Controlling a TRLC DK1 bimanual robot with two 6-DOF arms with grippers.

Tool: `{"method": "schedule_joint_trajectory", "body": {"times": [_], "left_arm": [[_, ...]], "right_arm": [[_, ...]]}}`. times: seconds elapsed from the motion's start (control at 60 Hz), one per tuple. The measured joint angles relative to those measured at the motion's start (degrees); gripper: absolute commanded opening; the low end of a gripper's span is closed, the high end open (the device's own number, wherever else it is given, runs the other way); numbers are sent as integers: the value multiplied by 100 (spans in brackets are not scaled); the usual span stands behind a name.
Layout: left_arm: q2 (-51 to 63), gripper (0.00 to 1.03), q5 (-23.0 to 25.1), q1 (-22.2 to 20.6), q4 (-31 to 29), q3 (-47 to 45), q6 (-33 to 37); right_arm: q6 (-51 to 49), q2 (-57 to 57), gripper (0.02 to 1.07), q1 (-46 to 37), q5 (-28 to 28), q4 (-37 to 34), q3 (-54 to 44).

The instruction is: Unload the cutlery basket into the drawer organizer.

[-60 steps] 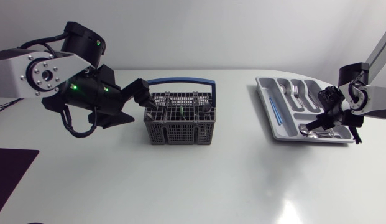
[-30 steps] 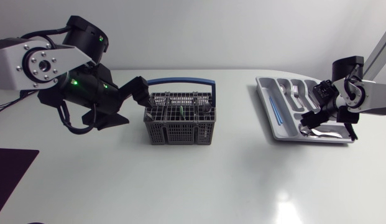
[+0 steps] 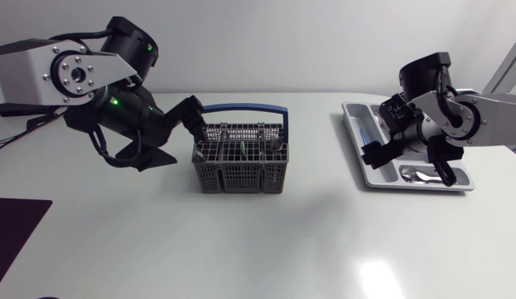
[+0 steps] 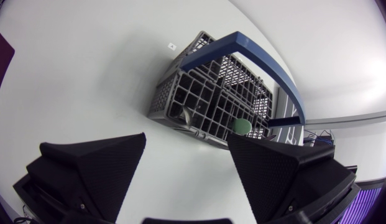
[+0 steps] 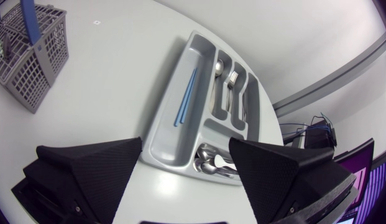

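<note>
The left arm [image 3: 29, 79] has a silver-grey link ending in a round flange [image 3: 75, 73], ringed with small dark screws around a black hub; beside the flange sits a black cylindrical joint [image 3: 129, 46] with a green light; under the flange a black housing [image 3: 116, 108] carries more green lights, with black cables [image 3: 104, 158] looping below it; the right arm [image 3: 500, 126] is pale grey with a silver disc [image 3: 464, 119] set in black; the left gripper [image 4: 186, 140] and right gripper [image 5: 185, 142] have matte black, finely grained wedge fingers.

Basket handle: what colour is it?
The handle is blue, on a grey basket. It shows best in the left wrist view.
</note>
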Motion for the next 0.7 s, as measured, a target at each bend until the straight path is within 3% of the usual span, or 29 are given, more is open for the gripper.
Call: {"method": "schedule_joint_trajectory", "body": {"times": [0.3, 0.617, 0.7], "left_arm": [[319, 56, -125, -26, -273, 240, -120], [708, 55, -122, -24, -297, 452, -140], [820, 37, -118, -20, -297, 494, -140]], "right_arm": [[579, -68, 103, 850, 0, -275, 0], [960, -68, 103, 1556, 0, -367, 0], [1047, -63, 103, 1668, 2, -374, 0]]}}
